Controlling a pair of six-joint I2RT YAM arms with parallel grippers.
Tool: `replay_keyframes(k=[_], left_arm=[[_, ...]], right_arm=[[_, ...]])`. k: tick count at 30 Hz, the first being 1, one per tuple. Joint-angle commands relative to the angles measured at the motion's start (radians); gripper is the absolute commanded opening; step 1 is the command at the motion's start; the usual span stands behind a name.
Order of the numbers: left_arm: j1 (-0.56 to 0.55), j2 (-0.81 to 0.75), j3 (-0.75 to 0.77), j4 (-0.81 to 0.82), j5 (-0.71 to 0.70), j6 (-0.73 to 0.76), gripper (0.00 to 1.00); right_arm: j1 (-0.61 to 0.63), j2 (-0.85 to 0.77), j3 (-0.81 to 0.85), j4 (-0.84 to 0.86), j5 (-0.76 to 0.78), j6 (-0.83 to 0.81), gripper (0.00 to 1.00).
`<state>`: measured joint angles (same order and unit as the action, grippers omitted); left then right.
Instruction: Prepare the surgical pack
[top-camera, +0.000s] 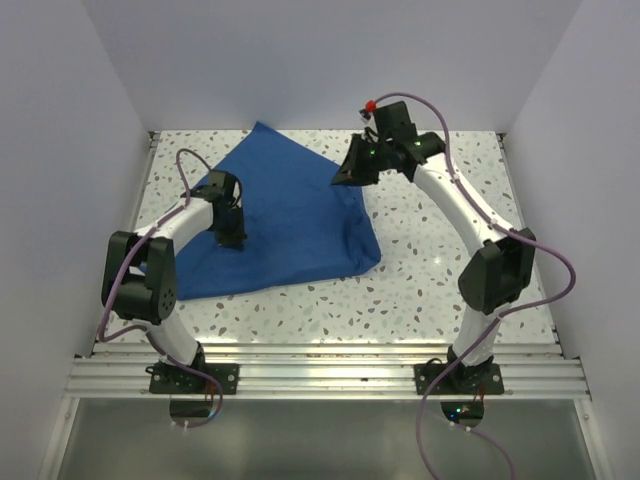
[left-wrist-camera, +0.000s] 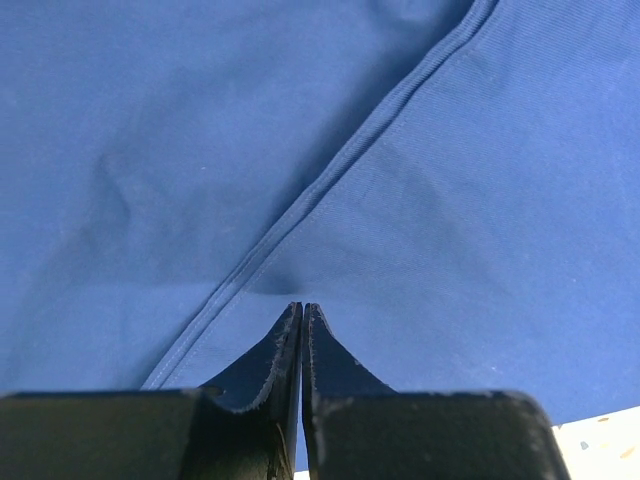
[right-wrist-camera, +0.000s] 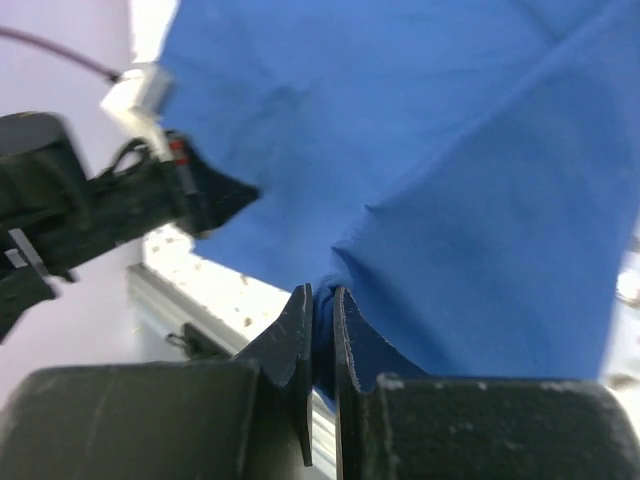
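1 blue drape (top-camera: 290, 215), 2 robot arms (top-camera: 175, 228) (top-camera: 455, 200) and 1 speckled table (top-camera: 430, 285) are in view.

White speckled stone-look bench (top-camera: 450, 270), flat top. Lying on it: large royal-blue cloth drape (top-camera: 290, 225), rumpled, approx. four-cornered, w/ a hem seam running diag. across. Widest bare bench is right of drape; narrower strips left of it & on its near side. Drape's far corner sits close to bench's back edge. Ribbed silver metal rail (top-camera: 330, 372) runs beyond drape's near side, along bench front.
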<state>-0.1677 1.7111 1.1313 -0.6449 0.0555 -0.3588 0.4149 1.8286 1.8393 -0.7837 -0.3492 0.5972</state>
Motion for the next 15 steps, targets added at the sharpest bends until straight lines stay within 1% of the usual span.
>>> replay_keyframes(k=[1, 7, 14, 15], left_arm=[[0.004, -0.028, 0.024, 0.022, -0.029, -0.028, 0.07], [0.004, -0.007, 0.005, 0.040, -0.014, -0.046, 0.06], [0.005, -0.044, 0.022, 0.007, -0.052, -0.062, 0.06], [0.005, -0.048, 0.022, 0.001, -0.077, -0.063, 0.06]], right_arm=[[0.059, 0.055, 0.075, 0.121, -0.085, 0.108, 0.00], [0.128, 0.181, 0.162, 0.176, -0.086, 0.174, 0.00], [0.189, 0.310, 0.287, 0.193, -0.082, 0.219, 0.00], [0.202, 0.326, 0.291, 0.195, -0.079, 0.220, 0.00]])
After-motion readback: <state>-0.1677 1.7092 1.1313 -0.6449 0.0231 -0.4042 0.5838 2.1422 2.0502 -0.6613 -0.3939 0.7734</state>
